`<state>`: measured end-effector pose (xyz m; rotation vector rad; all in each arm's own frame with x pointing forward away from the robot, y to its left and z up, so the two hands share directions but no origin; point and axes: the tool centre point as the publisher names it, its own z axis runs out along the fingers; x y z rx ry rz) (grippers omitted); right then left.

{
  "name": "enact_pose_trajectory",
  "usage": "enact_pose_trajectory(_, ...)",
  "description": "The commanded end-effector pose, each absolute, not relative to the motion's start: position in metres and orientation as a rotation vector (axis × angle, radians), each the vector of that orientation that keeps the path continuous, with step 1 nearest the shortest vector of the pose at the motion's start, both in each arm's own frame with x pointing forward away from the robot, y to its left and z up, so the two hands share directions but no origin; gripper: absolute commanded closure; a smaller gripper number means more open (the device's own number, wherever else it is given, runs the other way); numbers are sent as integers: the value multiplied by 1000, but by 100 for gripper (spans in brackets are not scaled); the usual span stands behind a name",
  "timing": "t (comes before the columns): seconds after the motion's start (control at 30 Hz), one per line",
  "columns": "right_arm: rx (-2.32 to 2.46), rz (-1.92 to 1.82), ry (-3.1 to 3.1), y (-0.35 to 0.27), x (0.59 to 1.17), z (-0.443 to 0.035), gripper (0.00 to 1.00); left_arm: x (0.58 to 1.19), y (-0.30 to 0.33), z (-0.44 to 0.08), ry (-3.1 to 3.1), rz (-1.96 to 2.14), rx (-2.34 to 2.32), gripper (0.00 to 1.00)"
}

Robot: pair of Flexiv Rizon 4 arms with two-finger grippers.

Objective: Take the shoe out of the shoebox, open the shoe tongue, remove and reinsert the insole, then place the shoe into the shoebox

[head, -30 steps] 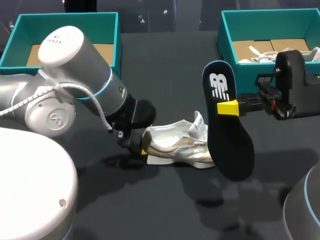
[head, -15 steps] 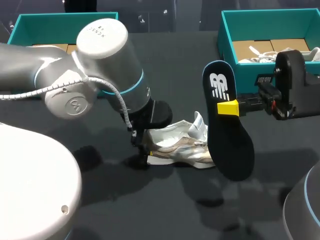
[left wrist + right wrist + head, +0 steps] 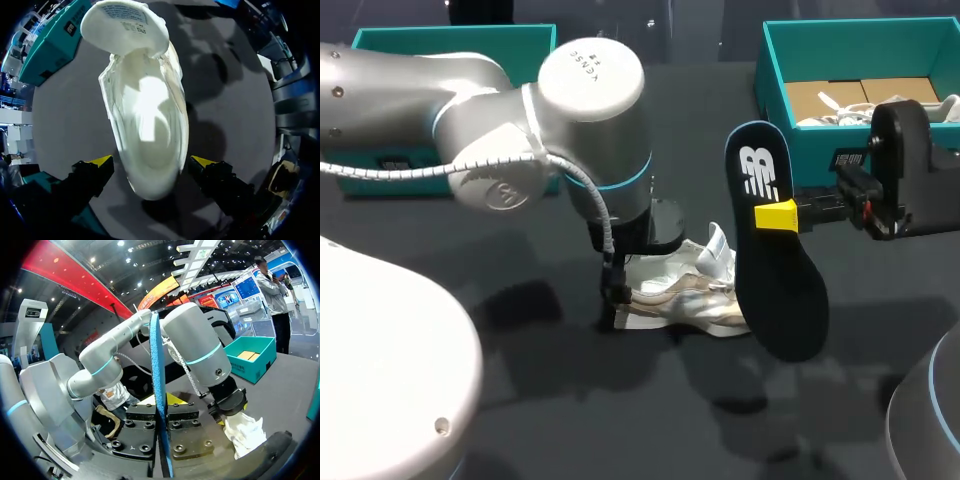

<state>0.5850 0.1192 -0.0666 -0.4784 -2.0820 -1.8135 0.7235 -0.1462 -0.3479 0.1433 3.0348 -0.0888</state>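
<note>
Swinging in from the table's (image 3: 620, 430) left edge, my left arm has over the last second come to stand right above the shoe (image 3: 685, 288), which lies near the middle of the table and has not shifted. My left claw (image 3: 152, 161) is spread wide, one yellow tip on each side of the heel and neither touching it. I look straight down into the bare, pale inside, with the tongue (image 3: 125, 27) folded back ahead of the fingers.

My right arm has kept still. My right claw (image 3: 777, 215) is clamped on the dark insole (image 3: 778, 290), holding it upright in the air just beside the shoe's toe, on the side toward the table's right edge. The teal shoebox (image 3: 775, 85) sits at the far right corner, and a second teal box (image 3: 450, 38) at the far left corner.

I judge the insole to be out and the reinsertion next. The left claw now looks placed to steady the heel while the right feeds the insole in. The shoe may slide if I close off-centre.
</note>
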Motion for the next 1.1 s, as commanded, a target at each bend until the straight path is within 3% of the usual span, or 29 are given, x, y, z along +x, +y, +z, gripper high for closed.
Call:
enact_pose_trajectory(0.03, -484, -1815, -2084, 120, 583, -67, 100, 729, -153, -340, 3027, -35, 146, 0)
enact_pose_trajectory(0.7, -484, -1815, -2084, 120, 583, -67, 100, 763, -205, -350, 3051, -96, 166, 0)
enact_pose_trajectory(1.1, -484, -1815, -2084, 120, 583, -67, 100, 770, -224, -373, 3072, -60, 136, 22)
